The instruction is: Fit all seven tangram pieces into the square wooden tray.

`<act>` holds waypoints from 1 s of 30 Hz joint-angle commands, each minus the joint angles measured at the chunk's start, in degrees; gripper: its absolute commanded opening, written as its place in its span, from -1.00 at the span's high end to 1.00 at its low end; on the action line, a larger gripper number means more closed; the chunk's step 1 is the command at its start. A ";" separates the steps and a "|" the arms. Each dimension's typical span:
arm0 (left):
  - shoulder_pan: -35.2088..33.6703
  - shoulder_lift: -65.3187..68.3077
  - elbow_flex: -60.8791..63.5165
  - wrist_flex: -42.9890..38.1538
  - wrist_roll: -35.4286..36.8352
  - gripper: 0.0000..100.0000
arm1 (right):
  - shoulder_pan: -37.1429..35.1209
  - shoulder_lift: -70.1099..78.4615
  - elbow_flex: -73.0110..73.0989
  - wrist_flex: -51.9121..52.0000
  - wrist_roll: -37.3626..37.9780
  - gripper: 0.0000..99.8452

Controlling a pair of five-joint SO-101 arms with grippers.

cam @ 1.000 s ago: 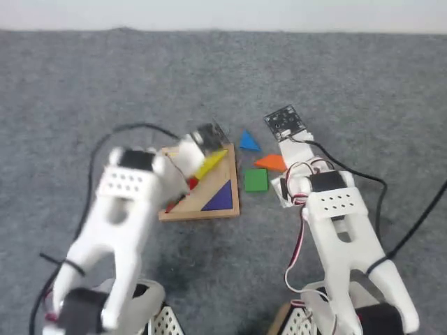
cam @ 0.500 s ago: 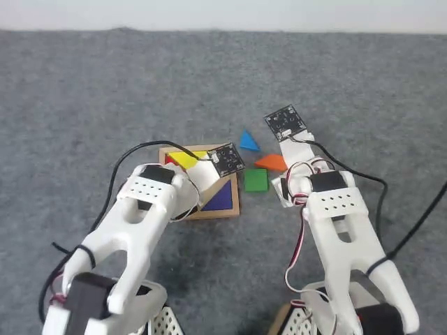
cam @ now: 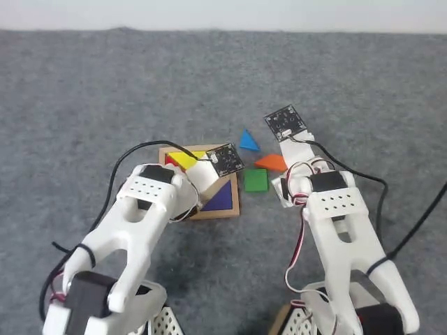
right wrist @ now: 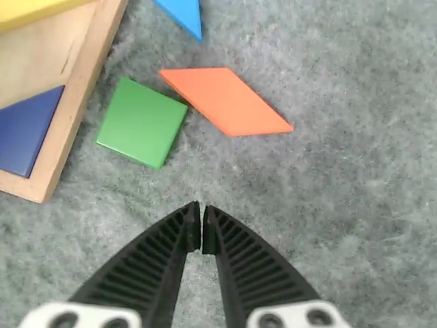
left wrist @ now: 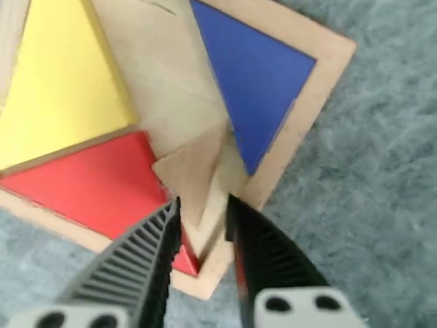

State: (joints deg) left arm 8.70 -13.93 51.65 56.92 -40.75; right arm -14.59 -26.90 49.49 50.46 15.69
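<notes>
The square wooden tray (cam: pixel 209 215) lies under my left arm (cam: pixel 150 192). In it are a yellow triangle (left wrist: pixel 61 89), a red triangle (left wrist: pixel 89 188) and a dark blue triangle (left wrist: pixel 256 75). My left gripper (left wrist: pixel 203 201) hangs over the tray's corner, slightly open at a small wood-coloured triangle (left wrist: pixel 191 171) that stands tilted over the red and blue pieces. On the carpet beside the tray lie a green square (right wrist: pixel 142 121), an orange parallelogram (right wrist: pixel 225 100) and a light blue triangle (right wrist: pixel 183 12). My right gripper (right wrist: pixel 202 205) is shut with nothing in it, a little short of the green square.
Grey carpet (cam: pixel 363 91) stretches wide on all sides. The right arm (cam: pixel 328 199) stands just right of the loose pieces, its cable (cam: pixel 377 183) trailing to the right. The left arm's black cable (cam: pixel 126 157) arcs over the tray's left side.
One second ago my left arm was swinging in from the left with the yellow triangle slanted across the tray; now it rests over the tray, the yellow piece lying in the back corner. The right arm kept still.
</notes>
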 commanded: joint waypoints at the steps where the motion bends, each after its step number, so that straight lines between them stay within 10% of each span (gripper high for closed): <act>1: -0.44 -0.70 1.36 -0.79 -5.19 0.71 | 0.57 -0.31 -3.43 -1.27 -0.35 0.93; 8: -0.44 -0.70 -4.97 6.42 -1.85 0.71 | 0.57 -0.31 -3.43 -1.27 -0.35 0.93; 22: 10.37 0.00 -7.69 -4.04 30.24 0.97 | 0.57 -0.31 -3.43 -1.27 -0.26 0.93; 30: 10.11 0.00 -3.74 -3.60 31.65 0.97 | 0.57 -0.22 -3.43 -1.27 -0.26 0.93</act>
State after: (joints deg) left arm 18.55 -13.58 47.16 53.76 -9.98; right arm -14.59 -26.90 49.49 50.46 15.69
